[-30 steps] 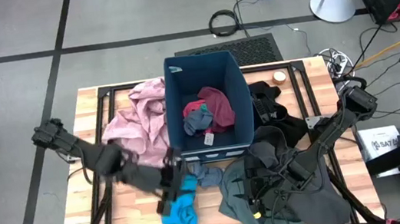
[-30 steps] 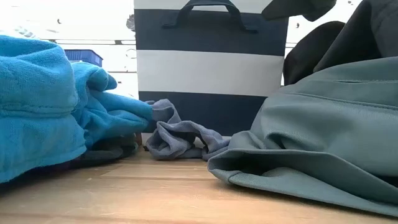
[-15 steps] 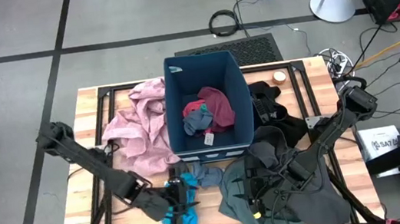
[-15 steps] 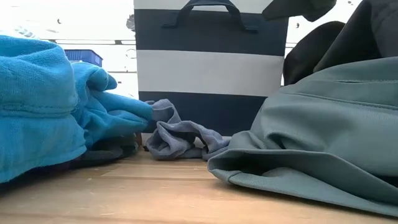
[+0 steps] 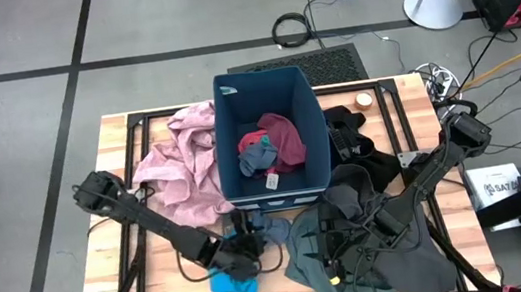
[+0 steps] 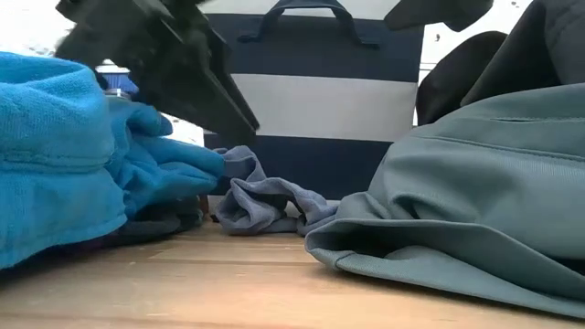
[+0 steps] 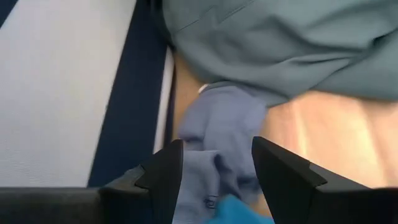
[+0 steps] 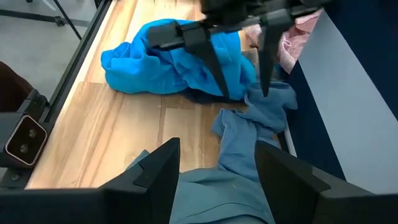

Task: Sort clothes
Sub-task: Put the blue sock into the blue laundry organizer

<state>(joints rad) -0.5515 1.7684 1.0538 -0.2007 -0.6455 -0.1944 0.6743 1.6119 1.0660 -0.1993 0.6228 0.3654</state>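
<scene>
A small slate-blue cloth lies crumpled on the table against the near wall of the navy bin. A bright-blue cloth lies beside it. My left gripper hangs open just over where the two meet, slanting down; the slate-blue cloth shows between its fingers. I see no touch. My right gripper stands open over the large grey-green garment. Red and grey pieces lie in the bin. A pink garment lies to the bin's left and a black one to its right.
The bin, with its white band and handle, stands at the table's middle and walls off the far side. The grey-green garment fills the near right. Bare wood lies near the front edge. Cables and stands are on the floor beyond the table.
My left gripper has come down from well above the table toward the cloths at the bin's near wall, tipping further downward. It now shows in the low view. Its fingers have stayed open. The clothes have kept still.
</scene>
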